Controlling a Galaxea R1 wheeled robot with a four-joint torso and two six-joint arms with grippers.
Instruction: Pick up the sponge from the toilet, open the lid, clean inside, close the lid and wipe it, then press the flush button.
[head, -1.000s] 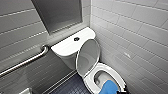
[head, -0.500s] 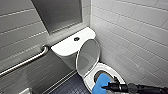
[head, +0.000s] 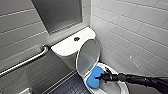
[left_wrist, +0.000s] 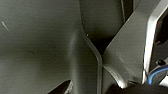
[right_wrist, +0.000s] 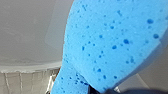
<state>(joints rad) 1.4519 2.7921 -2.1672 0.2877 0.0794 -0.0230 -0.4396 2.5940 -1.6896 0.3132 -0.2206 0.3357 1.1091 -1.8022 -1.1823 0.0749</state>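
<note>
The toilet (head: 67, 48) stood against the tiled wall, its lid (head: 88, 58) raised before the tank. The sponge (head: 93, 75) sat low at the bowl's rim beside the lid, clamped in the right gripper (head: 101, 77). A sideways shove could tip the lid down onto the arm, or the soft pad could squeeze free into the bowl

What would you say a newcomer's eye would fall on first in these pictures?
The bright blue sponge, gripped in the right hand, hangs over the white toilet bowl at the bottom centre of the head view. Just behind it the oval lid stands raised against the tank, whose flat top carries the dark flush button.
</note>
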